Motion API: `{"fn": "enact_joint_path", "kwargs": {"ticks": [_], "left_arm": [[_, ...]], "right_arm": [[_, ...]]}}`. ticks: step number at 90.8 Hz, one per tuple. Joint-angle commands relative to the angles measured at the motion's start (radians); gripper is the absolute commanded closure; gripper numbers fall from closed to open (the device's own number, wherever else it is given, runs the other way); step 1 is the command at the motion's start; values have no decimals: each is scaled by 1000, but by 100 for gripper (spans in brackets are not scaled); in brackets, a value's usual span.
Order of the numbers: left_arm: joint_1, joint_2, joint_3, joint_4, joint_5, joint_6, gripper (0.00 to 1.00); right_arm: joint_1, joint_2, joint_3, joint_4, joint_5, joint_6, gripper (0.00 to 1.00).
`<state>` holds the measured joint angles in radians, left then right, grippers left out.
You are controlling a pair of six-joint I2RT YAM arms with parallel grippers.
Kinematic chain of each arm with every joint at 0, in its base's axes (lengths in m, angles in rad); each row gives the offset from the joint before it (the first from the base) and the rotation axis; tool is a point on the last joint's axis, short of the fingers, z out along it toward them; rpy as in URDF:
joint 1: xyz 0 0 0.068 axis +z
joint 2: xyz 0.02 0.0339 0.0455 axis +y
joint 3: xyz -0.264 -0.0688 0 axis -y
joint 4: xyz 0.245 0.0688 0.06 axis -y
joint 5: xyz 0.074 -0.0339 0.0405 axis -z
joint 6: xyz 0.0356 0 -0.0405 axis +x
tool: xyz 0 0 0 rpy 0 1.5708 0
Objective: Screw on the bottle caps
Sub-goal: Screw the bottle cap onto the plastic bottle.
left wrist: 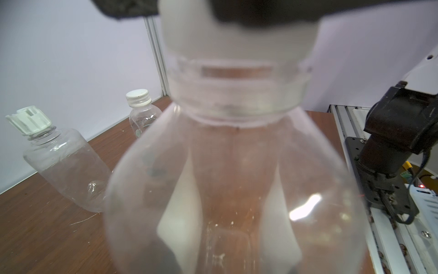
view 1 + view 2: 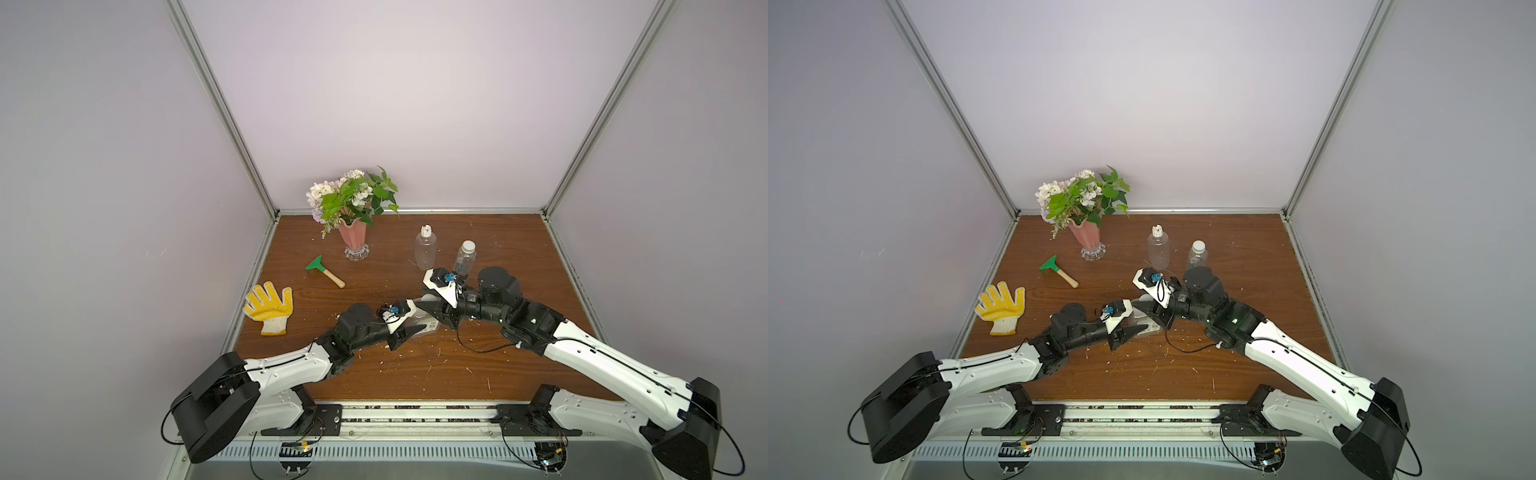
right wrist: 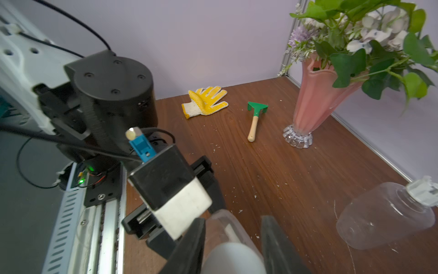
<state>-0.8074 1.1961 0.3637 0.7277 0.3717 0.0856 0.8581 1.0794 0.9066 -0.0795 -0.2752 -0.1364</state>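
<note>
Wooden tabletop [image 2: 374, 374] inside a pale lilac booth, seen from above. Two white-and-black robot arms meet near its centre. There the left gripper [image 2: 415, 330] is clamped tight around the body of a clear labelled bottle [image 2: 430, 327]. The right gripper [image 3: 233, 227] is closed on the white cap [image 3: 234, 258] sitting on that bottle's neck. A pink vase [image 2: 353, 239] of flowers stands at the back left, and a yellow glove [image 2: 269, 309] lies by the left edge. Behind the grippers stand a rounded bottle [image 2: 425, 251] and a slim bottle [image 2: 464, 259]. A green rake [image 2: 326, 270] lies between vase and glove. The rounded bottle wears a ribbed cap [image 2: 425, 230], the slim bottle a flat cap [image 2: 468, 246].
</note>
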Motion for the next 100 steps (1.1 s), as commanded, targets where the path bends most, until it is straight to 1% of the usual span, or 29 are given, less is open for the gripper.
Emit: {"fn": "enact_joint_path", "kwargs": {"ticks": [1, 18, 24, 36, 40, 48, 55, 62, 66, 70, 76, 79, 89, 100], "left_arm": [[-2, -11, 92, 207, -54, -1, 58], [-2, 0, 75, 207, -44, -13, 58], [-1, 7, 64, 207, -46, -17, 58], [-2, 25, 44, 207, -50, -30, 58], [-2, 32, 38, 207, -52, -34, 58], [-2, 46, 27, 207, -55, -42, 58], [-1, 58, 22, 207, -56, -47, 58], [-2, 69, 21, 207, -52, -54, 58], [-1, 73, 18, 207, -45, -56, 58], [-2, 75, 18, 207, -34, -58, 58], [-1, 77, 20, 207, -10, -60, 58], [-1, 76, 18, 206, 6, -60, 58], [-1, 67, 18, 203, 65, -59, 58], [-1, 51, 18, 180, 131, -51, 58]], "right_arm": [[31, 12, -52, -53, 103, 101, 76], [30, -27, -44, -54, 133, 77, 71], [30, -41, -31, -58, 130, 68, 68], [29, -79, 4, -79, 139, 35, 50], [27, -94, 14, -89, 146, 24, 46], [18, -127, 38, -107, 150, 7, 42], [8, -161, 51, -121, 135, -19, 35], [-10, -201, 54, -134, 79, -69, 26], [-29, -221, 51, -140, 29, -101, 18], [-54, -245, 47, -143, -29, -140, 12], [-92, -263, 48, -158, -151, -201, 3], [-106, -264, 52, -176, -201, -226, 2], [-154, -233, 94, -235, -307, -290, 1], [-186, -159, 144, -284, -387, -348, 1]]}}
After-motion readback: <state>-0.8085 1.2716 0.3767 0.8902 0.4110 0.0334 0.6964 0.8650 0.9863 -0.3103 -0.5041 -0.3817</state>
